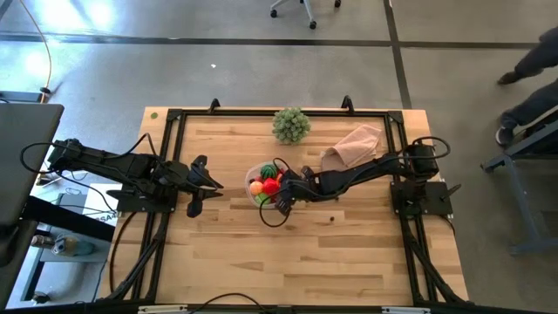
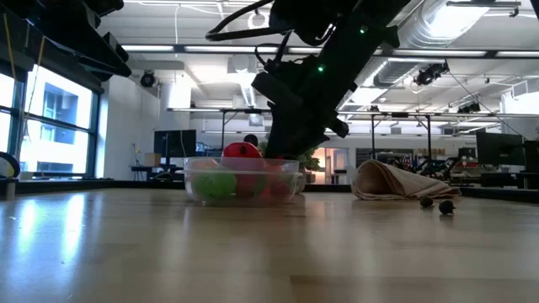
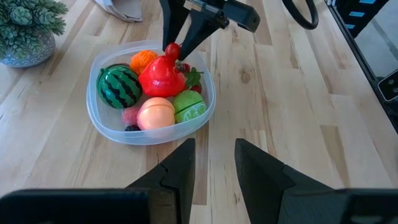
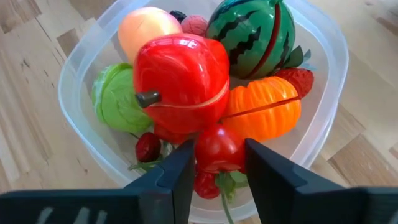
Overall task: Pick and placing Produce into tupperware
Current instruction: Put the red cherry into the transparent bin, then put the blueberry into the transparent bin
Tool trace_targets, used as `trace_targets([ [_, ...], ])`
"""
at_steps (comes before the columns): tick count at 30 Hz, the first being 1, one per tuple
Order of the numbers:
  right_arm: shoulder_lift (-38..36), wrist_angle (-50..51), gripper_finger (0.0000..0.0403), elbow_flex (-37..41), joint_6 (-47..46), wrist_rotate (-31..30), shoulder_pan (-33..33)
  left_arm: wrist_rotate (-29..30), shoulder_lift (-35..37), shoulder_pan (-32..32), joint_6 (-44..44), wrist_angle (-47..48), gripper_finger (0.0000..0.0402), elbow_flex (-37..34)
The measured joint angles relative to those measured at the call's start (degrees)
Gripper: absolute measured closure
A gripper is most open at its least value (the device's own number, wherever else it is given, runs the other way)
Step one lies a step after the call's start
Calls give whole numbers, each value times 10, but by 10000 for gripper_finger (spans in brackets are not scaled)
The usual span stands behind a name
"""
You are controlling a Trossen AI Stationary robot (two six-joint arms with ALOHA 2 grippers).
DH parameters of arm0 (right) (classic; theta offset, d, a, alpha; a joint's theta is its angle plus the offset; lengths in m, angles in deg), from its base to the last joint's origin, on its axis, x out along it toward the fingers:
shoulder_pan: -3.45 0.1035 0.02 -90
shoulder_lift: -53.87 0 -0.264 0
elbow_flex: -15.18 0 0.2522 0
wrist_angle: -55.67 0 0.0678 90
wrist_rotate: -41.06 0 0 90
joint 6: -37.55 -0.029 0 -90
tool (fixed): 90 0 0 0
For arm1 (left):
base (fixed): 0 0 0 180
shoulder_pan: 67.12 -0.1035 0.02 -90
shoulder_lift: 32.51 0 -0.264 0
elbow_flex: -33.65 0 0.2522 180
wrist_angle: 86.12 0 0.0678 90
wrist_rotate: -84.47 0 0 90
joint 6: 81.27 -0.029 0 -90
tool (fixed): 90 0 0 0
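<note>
The clear tupperware (image 1: 264,186) stands mid-table and is full of produce: a striped dark green melon (image 3: 119,86), an orange piece (image 3: 143,60), a big red pepper (image 4: 180,78), a light green piece (image 3: 189,106) and a pink-peach one (image 3: 155,114). My right gripper (image 4: 217,165) hangs over the container's near-right part, opening around a small red berry (image 4: 219,148) that sits on top of the pile. My left gripper (image 3: 214,149) waits open, left of the container and above the table. My right gripper has the small round red berry (image 4: 217,144) between its two fingers (image 4: 180,174), coming down at a slant from the table's right. The berry sits above the other pieces in the container, against the red pepper and the orange piece; green stems and more berries (image 4: 205,183) trail below it.
A large pale green leafy ball (image 1: 291,125) stands near the far edge, and a pinkish-beige cloth (image 1: 353,146) lies to its right. Two small dark bits (image 2: 434,202) lie on the wood beside the cloth. Bare wood stretches toward the near edge. A person's legs (image 1: 527,61) show beyond the table's right.
</note>
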Motion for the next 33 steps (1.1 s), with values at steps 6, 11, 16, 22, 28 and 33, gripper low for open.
trace_targets([
  [6, 0, -4, 267, 0, 9, 0, 0, 0, 0, 0, 0, 0, 300, 0],
  [11, 0, -10, 267, 0, 12, -4, 0, 0, 0, 0, 0, 0, 300, 0],
  [16, -11, -14, 267, 0, 30, -33, 10, 0, 0, 0, 0, 0, 300, 0],
  [22, -56, 0, 266, 0, 31, -146, 64, 0, 0, 0, 0, 0, 300, 0],
  [28, -76, 74, 266, 3, -52, -311, 164, 0, 0, 0, 0, 0, 300, 0],
  [33, -92, 120, 266, 62, -220, -388, 259, 0, 0, 0, 0, 0, 300, 0],
])
